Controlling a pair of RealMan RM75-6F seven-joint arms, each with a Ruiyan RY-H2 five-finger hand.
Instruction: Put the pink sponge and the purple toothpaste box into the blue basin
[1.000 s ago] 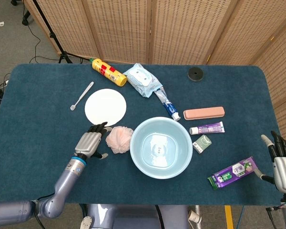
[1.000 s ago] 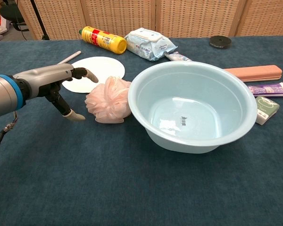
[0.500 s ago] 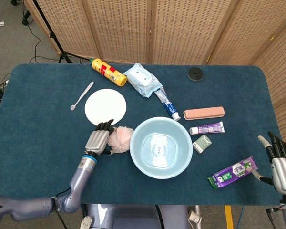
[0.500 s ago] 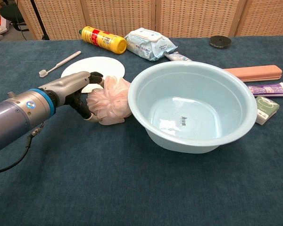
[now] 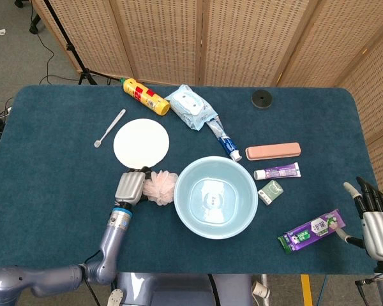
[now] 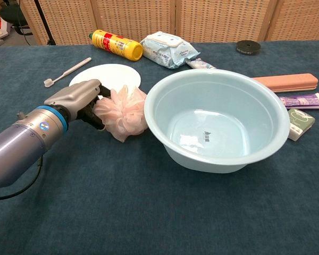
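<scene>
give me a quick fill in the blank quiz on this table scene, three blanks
The left hand grips the pink ____.
The blue basin holds ____ so far.
The purple toothpaste box lies nearest the ____ hand.

Missing words: sponge; nothing; right

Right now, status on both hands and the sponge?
Left hand grips pink sponge beside blue basin. Right hand open, near purple toothpaste box. Basin empty.

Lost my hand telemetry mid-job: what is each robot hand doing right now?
Left robot hand: closed on the pink sponge, beside the blue basin.
Right robot hand: open, fingers apart, holding nothing, next to the purple toothpaste box.
</scene>
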